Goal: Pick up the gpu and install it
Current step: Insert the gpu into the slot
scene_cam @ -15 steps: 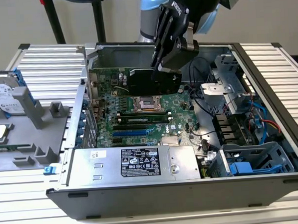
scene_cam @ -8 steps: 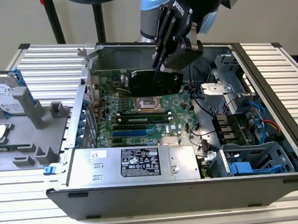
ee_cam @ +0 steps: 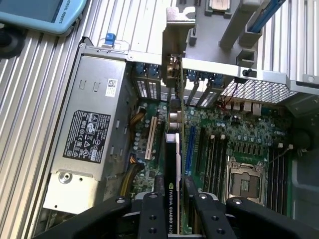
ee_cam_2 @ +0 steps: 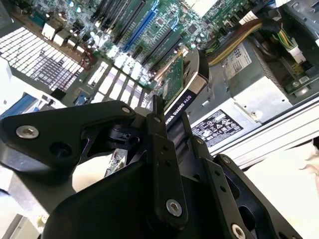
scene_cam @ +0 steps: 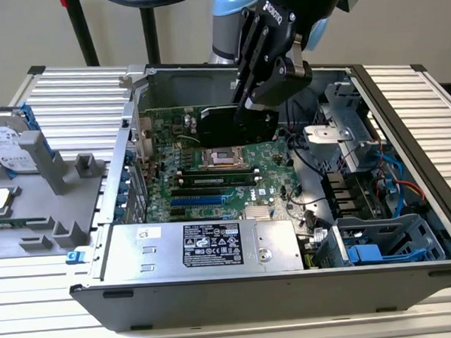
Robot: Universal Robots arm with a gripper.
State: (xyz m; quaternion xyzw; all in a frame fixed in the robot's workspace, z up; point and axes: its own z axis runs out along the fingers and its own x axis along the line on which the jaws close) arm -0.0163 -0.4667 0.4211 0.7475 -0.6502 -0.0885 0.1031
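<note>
The gpu (scene_cam: 227, 123) hangs on edge inside the open computer case (scene_cam: 217, 298), above the far part of the green motherboard (scene_cam: 272, 183). It is a green card with a black shroud. My gripper (scene_cam: 254, 101) is shut on its upper edge. In the first wrist view the gpu (ee_cam: 172, 154) is seen edge-on between my gripper (ee_cam: 173, 211) fingers. Its silver bracket (ee_cam: 175, 35) points at the case's rear slot wall. It runs along the blue expansion slot (ee_cam: 189, 149) below. The second wrist view shows the gpu (ee_cam_2: 182, 82) gripped over the slots by my gripper (ee_cam_2: 168, 124).
A silver power supply (scene_cam: 207, 246) fills the case's near side. The CPU socket (scene_cam: 223, 157) and memory sticks (scene_cam: 210, 172) lie mid-board. Cables and a blue drive cage (scene_cam: 388, 245) sit on the exterior view's right. A grey tray (scene_cam: 30, 202) with a hard drive (scene_cam: 8, 142) stands outside, left.
</note>
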